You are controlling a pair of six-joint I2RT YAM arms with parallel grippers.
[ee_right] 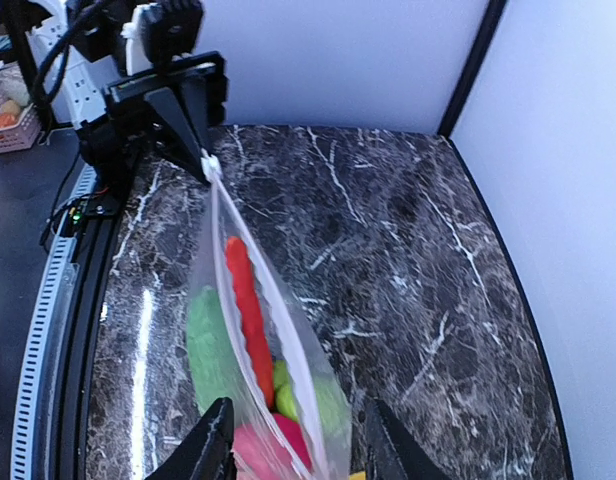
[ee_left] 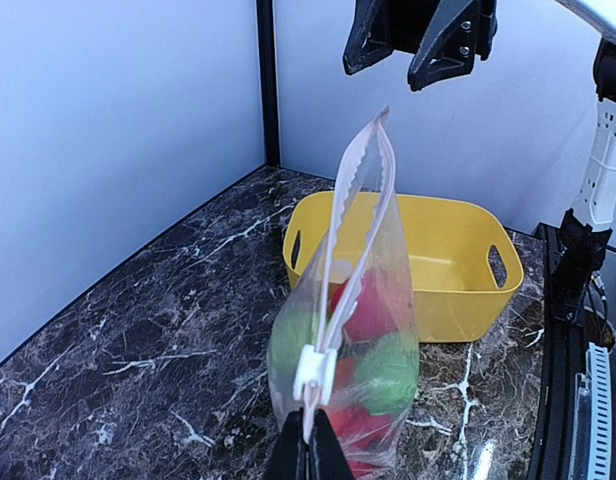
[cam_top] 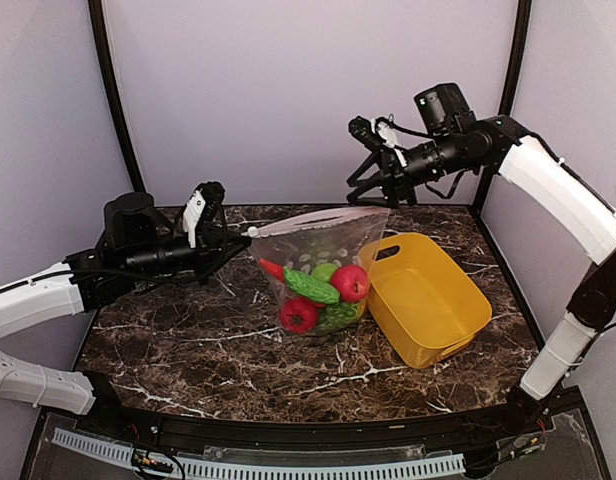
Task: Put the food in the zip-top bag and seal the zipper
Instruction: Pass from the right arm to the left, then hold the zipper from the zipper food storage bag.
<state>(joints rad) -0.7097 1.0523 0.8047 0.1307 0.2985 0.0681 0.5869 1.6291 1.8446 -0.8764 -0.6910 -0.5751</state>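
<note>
Left wrist view shows left jaws pinching the zipper (ee_left: pixel 338 235), right jaws apart.

A clear floppy plastic zip-top bag (cam_top: pixel 323 250) stands upright at the middle of a dark marble-patterned table (cam_top: pixel 188 350). Small plastic toy fruits and vegetables (cam_top: pixel 318 290) lie piled in the bag's lower part. A yellow rectangular plastic tub (cam_top: pixel 428 300) sits just beside the bag, on its right. The thin zipper strip (cam_top: pixel 318 220) runs left to right along the bag's top edge. The left gripper (cam_top: pixel 240 238) is pinched on the strip's left end; the right gripper (cam_top: pixel 373 188) hangs above its right end, jaws apart, not touching it
</note>
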